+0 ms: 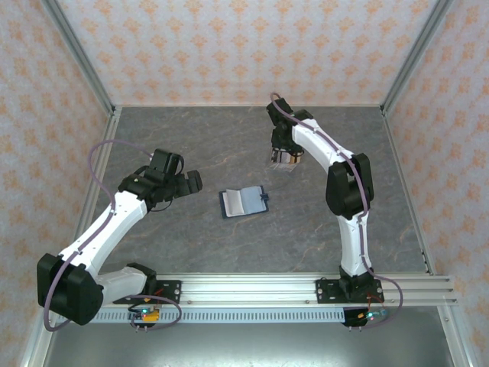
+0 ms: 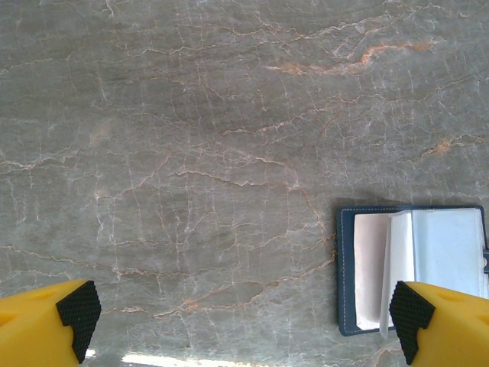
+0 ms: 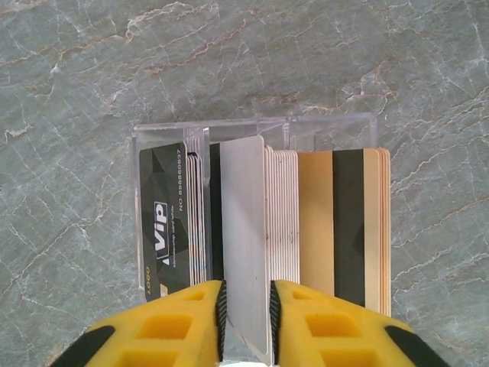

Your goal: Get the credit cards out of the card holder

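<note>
Card holder lies open and flat on the grey marbled tabletop, about mid-table between the two arms, pale inner pages facing up. From the left wrist camera it sits at the lower right, navy border visible, one clear sleeve standing partly raised near the fold. Left claw is released: black pads spread wide, nothing between them, hovering over bare tabletop just left of the card holder, the right-hand pad overlapping the holder's near corner in this view. Right arm reaches to the far side of the table, well apart from the card holder. Right claw is letting go of a white card, edge-on to the fingers and upright, over the middle section of a clear plastic box. The box has three sections: a black VIP card fronting a stack on the left, white cards in the middle, tan cards with a dark stripe on the right. Cannot tell whether the white card's lower edge is seated in the box or lifted above it.
</note>
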`<state>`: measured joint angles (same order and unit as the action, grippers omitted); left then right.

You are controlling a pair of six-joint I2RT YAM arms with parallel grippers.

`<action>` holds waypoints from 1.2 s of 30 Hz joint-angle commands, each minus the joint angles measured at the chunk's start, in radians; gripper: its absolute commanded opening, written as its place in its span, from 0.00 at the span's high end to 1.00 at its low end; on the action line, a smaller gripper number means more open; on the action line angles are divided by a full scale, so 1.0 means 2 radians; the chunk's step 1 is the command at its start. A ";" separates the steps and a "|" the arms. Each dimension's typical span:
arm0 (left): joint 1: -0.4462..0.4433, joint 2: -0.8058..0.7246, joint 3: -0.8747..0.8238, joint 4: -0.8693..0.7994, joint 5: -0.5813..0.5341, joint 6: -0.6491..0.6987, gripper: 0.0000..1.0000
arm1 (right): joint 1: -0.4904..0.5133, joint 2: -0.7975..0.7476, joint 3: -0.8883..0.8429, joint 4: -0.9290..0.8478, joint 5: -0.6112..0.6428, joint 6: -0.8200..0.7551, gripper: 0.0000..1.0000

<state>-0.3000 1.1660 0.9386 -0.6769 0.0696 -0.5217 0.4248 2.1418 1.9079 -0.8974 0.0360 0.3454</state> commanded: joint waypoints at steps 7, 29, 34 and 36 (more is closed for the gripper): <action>0.002 0.027 0.002 0.006 0.066 0.002 0.00 | 0.021 -0.170 -0.169 0.060 -0.091 0.039 0.56; -0.104 0.159 0.034 0.114 0.149 -0.098 0.48 | 0.120 -0.174 -0.370 0.220 -0.174 0.118 0.70; -0.107 0.200 0.037 0.130 0.165 -0.107 0.62 | 0.120 -0.159 -0.367 0.221 -0.176 0.115 0.71; -0.108 0.211 0.036 0.133 0.165 -0.107 0.63 | 0.120 -0.158 -0.367 0.221 -0.175 0.113 0.72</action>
<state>-0.5091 1.5707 0.9890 -0.4397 0.3874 -0.7174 0.6624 1.8175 1.1679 -0.4652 -0.3161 0.5686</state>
